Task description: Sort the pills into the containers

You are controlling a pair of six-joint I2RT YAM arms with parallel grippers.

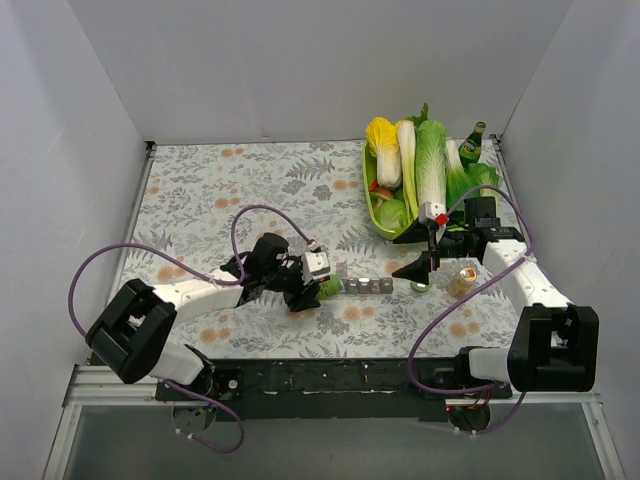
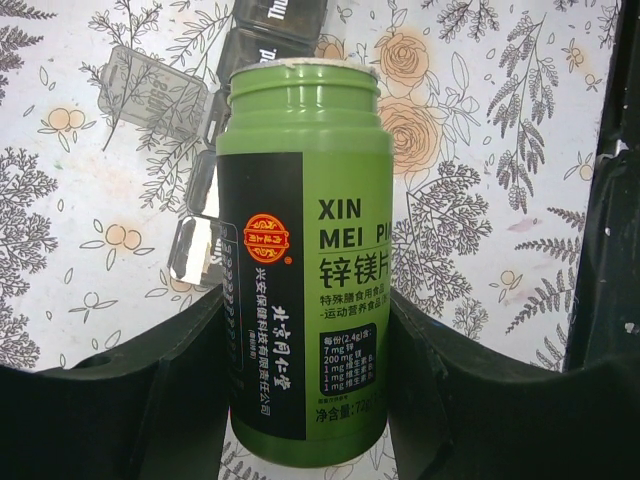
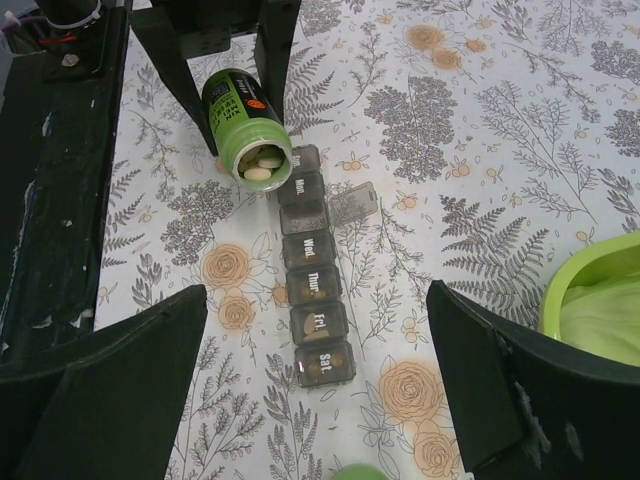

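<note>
Left end effector (image 1: 308,289) clenched, right (image 1: 409,255) spread

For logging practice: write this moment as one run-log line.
left gripper: shut on green bottle, tipped at containers | right gripper: open, empty | pills: in bottle mouth

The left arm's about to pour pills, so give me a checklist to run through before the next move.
1. Green bottle clamped between the left fingers: ok.
2. Bottle uncapped, pills showing at its mouth: ok.
3. At least one lid on the pill organiser open: ok.
4. Bottle mouth over an open compartment: cannot tell; it sits beside the strip's end.
5. Right fingers open, empty, apart from the strip: ok.
</note>
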